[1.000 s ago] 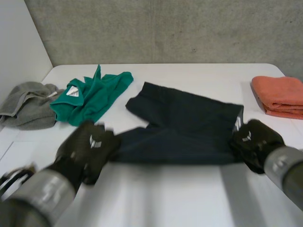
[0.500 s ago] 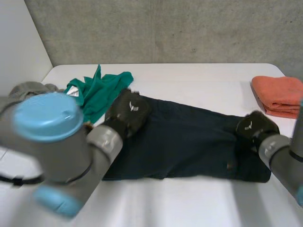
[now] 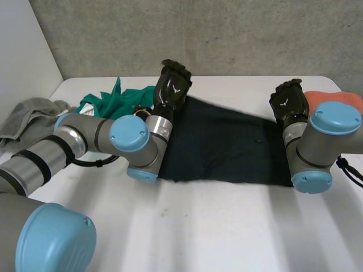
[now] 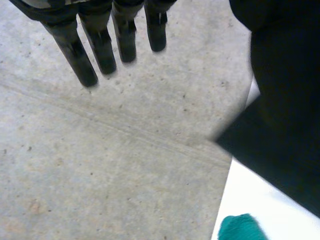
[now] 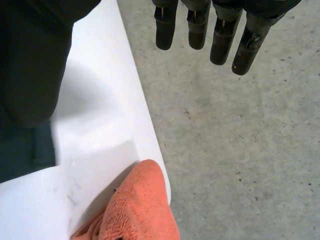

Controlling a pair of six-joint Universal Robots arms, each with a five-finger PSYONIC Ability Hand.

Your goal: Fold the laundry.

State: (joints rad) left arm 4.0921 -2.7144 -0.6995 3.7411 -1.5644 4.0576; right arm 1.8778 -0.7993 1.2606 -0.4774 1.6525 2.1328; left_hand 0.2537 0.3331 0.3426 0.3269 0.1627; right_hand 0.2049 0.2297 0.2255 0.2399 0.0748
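White table point(image 3: 227, 226), concrete wall point(image 3: 227, 34); my left hand point(image 3: 173, 85) and right hand point(image 3: 290, 101) hover straight-fingered over the dark cloth point(image 3: 227, 141) near its far edge.

The dark garment point(image 3: 227, 147) is smooth, matt woven cloth, the green garment point(image 3: 113, 105) and the grey cloth point(image 3: 28, 116) are soft and matt too, while the orange towel point(image 5: 137, 207) has a rough, looped terry surface. The worktop point(image 3: 227, 226) is white, smooth and a little glossy, and the wall point(image 3: 227, 34) is rough, matt concrete with small pits. The fingers point(image 4: 101, 47) of the left hand point(image 3: 172, 88) and the right hand point(image 3: 290, 102) are matt black, and the arm joints point(image 3: 91, 135) are dull grey with smooth, slightly shiny light-blue caps point(image 3: 129, 134).
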